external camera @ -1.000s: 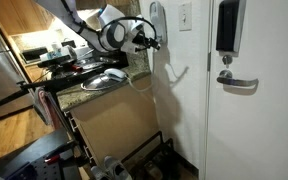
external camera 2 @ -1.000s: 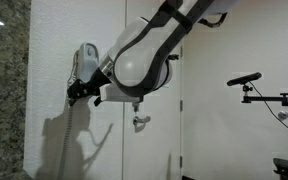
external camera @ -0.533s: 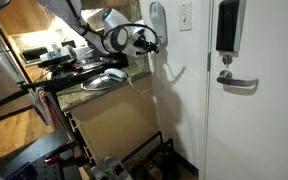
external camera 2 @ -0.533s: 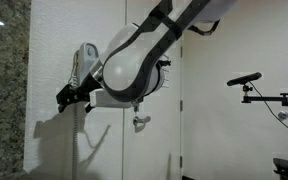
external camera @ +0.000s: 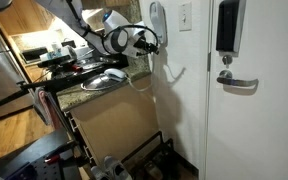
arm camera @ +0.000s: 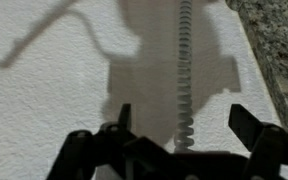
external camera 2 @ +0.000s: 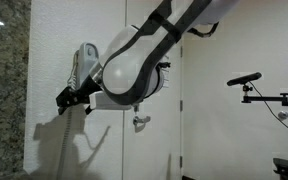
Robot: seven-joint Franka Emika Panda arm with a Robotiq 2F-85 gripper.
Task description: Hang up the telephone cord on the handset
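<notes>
The handset (external camera: 157, 18) sits on the wall, with the claw (external camera: 154, 41) hovering at its 7 o'clock, close to the plaster. In the wrist view the coiled cord (arm camera: 182, 70) runs straight down from 12 o'clock and passes between the jaws, which stand wide open and grip nothing. The cord hangs loose below the handset, not yet looped over it. By my reading the approach is about done; closing on the cord, lifting it and draping it over the handset are left
</notes>
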